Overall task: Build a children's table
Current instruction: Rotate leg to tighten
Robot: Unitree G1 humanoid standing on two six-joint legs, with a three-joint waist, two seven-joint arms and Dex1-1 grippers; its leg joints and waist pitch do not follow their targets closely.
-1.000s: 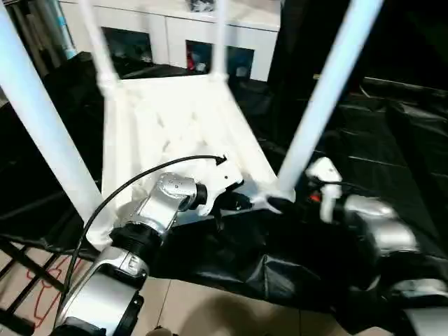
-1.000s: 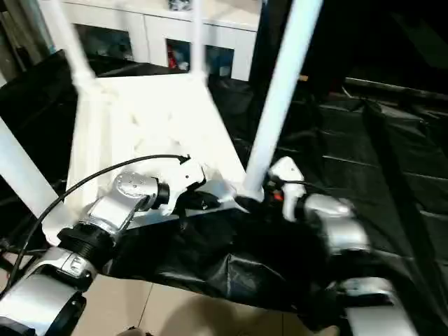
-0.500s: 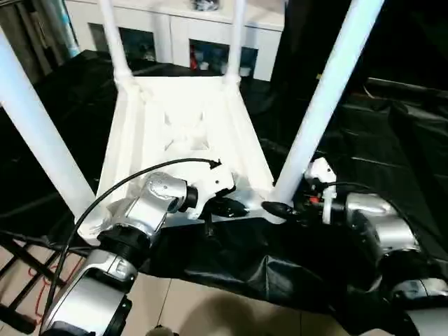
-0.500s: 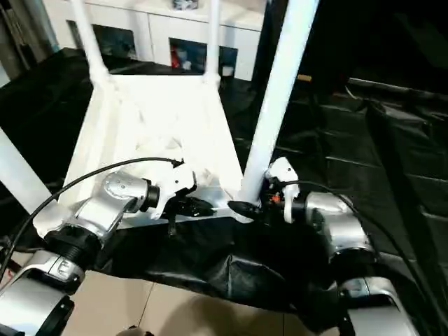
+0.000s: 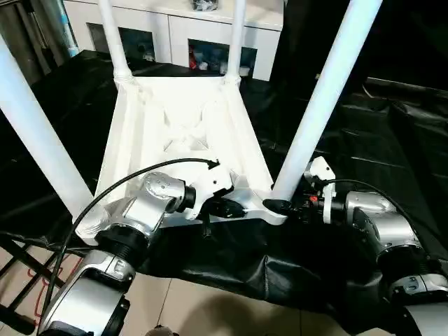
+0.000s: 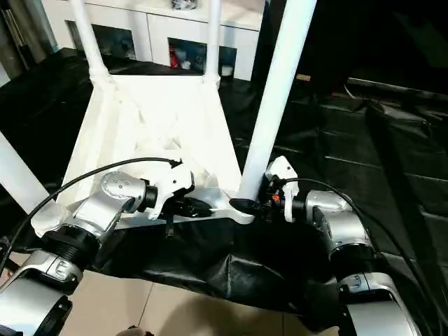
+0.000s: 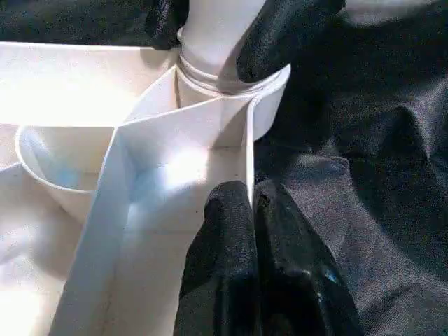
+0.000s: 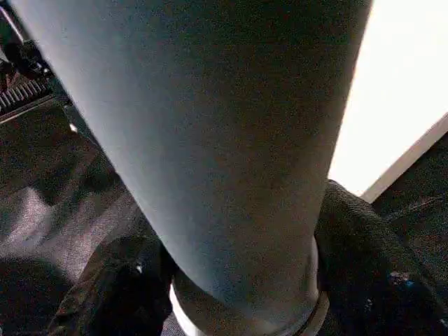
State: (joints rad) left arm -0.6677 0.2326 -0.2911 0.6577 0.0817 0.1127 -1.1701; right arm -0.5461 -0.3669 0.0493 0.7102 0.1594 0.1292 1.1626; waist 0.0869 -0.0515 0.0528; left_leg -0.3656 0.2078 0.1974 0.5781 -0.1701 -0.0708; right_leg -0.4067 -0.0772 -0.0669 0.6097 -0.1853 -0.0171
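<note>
Head: table [image 5: 183, 133] upside down on black sheet [image 5: 364, 140], four legs up, cabinet [image 5: 175, 31] behind | left wrist: left gripper [image 7: 253, 210] pressed together, pinching near rim rib by corner socket | right wrist: right gripper [image 8: 231, 294] fingers [image 8: 364, 280] straddle near right leg [image 8: 210, 140] at base, apparently clasping it

white children's table [image 5: 183, 140] lies upside down on black sheeting, four legs upright.
</note>
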